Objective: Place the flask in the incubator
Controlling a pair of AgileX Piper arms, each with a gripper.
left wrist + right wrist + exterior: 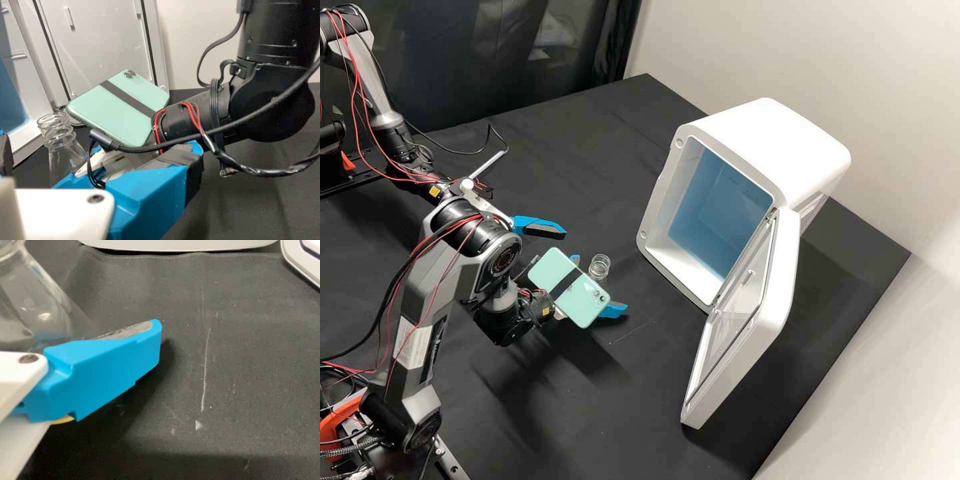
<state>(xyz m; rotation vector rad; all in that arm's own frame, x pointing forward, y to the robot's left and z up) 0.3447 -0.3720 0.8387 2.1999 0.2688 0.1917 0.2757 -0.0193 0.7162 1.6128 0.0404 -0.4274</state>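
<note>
A clear glass flask stands upright on the black bench, left of the white incubator. The incubator's door hangs open and shows a blue inside. My right gripper, on the front arm, is open around the flask. One blue finger lies on either side of the body. My left gripper's blue finger hangs just behind and left of the flask. That gripper is open and holds nothing.
A mint-green phone strapped to the right wrist hides the flask's body from above. Red and black cables run along both arms. Bare bench lies between the flask and the incubator mouth. The bench edge runs close behind the incubator on the right.
</note>
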